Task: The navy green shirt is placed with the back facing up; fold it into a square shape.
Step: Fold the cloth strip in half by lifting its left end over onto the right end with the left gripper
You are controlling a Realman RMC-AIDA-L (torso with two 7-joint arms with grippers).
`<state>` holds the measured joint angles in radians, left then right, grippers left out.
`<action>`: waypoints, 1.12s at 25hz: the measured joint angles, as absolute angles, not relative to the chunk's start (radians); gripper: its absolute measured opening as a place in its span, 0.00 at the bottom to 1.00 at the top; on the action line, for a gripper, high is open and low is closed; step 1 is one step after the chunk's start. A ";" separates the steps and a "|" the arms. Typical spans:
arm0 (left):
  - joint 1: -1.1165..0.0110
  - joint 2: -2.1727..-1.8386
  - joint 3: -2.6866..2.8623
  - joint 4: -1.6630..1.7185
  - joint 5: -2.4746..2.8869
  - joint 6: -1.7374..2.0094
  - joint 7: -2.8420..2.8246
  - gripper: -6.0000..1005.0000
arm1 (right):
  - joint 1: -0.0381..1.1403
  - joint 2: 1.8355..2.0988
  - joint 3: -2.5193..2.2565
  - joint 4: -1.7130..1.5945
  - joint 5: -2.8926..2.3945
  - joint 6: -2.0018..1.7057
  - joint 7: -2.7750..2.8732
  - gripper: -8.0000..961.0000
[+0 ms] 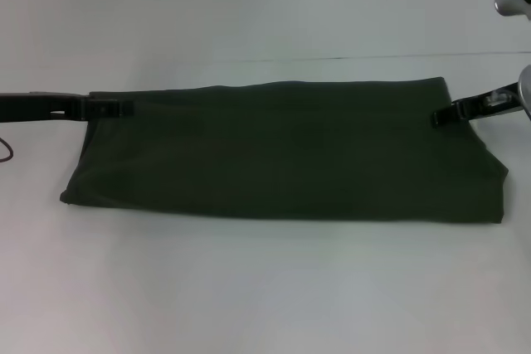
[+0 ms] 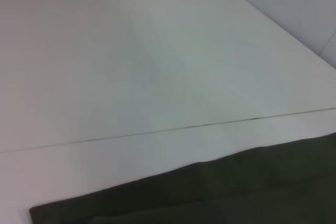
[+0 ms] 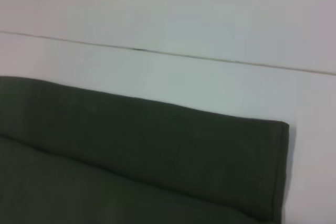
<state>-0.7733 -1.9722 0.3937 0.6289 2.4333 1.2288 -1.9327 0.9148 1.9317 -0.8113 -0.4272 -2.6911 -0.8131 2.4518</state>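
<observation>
Both pincers, left pincer (image 1: 124, 109) and right pincer (image 1: 440, 116), clamp far corners of folded navy green shirt (image 1: 282, 151).

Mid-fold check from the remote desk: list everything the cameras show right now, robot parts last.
navy green shirt: one, dark olive, folded into a wide band lying flat across the middle of the table.
table: one, white, under the shirt, with a thin dark seam running across behind it.
left gripper: one, black, at the shirt's far left corner, over the cloth.
right gripper: one, black and silver, at the shirt's far right corner, at the cloth's edge.
</observation>
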 joint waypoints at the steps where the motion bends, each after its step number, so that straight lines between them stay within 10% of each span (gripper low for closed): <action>1: -0.773 -1.972 0.394 0.630 2.433 1.229 -1.933 0.88 | 0.914 1.936 -0.811 -0.426 -2.690 -0.804 2.452 0.81; 16: -0.773 -1.974 0.394 0.638 2.424 1.230 -1.932 0.88 | 0.907 1.958 -0.805 -0.365 -2.675 -0.673 2.447 0.68; 28: -0.773 -1.977 0.394 0.639 2.424 1.230 -1.929 0.88 | 0.890 1.969 -0.804 -0.386 -2.592 -0.671 2.336 0.27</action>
